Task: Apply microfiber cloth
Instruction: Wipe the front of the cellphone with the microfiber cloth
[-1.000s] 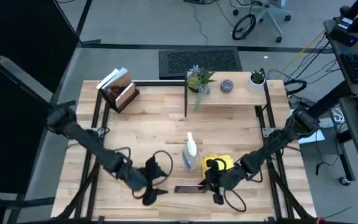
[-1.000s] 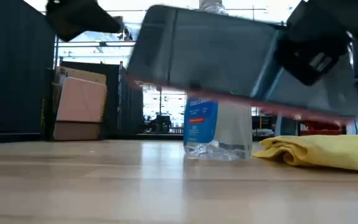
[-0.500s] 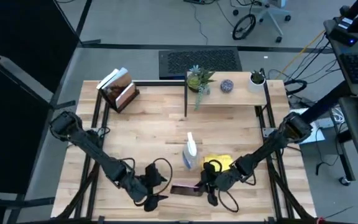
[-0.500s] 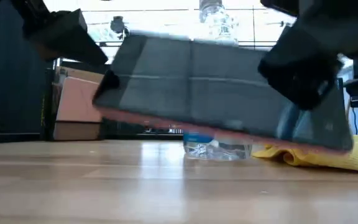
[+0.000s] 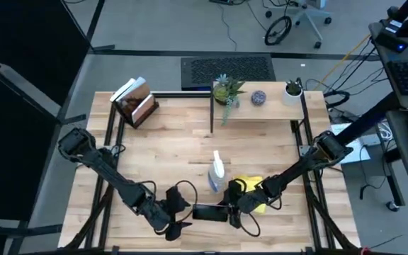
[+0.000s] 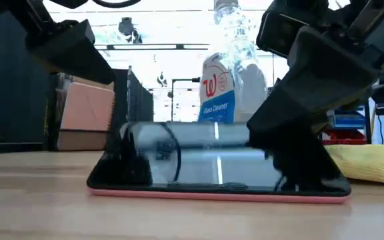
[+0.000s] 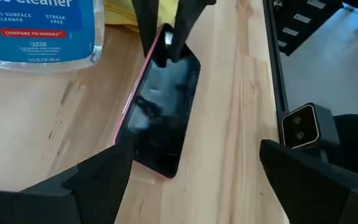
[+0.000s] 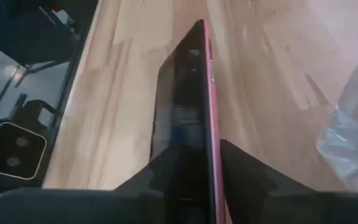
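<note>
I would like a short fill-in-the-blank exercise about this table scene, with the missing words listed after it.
1. The phone has a ____ coloured edge.
2. The right gripper is shut on the ____.
3. The microfiber cloth is ____ in colour.
4. The left gripper is ____, hovering over the phone without touching it.

Missing words: pink; phone; yellow; open

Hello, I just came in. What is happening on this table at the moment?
The right gripper is shut on one end of a dark phone with a pink edge, which is tilted up from the wooden table. The left gripper hovers open over the phone's other end. The microfiber cloth lies bunched beside the spray bottle, not yet picked up.
</note>
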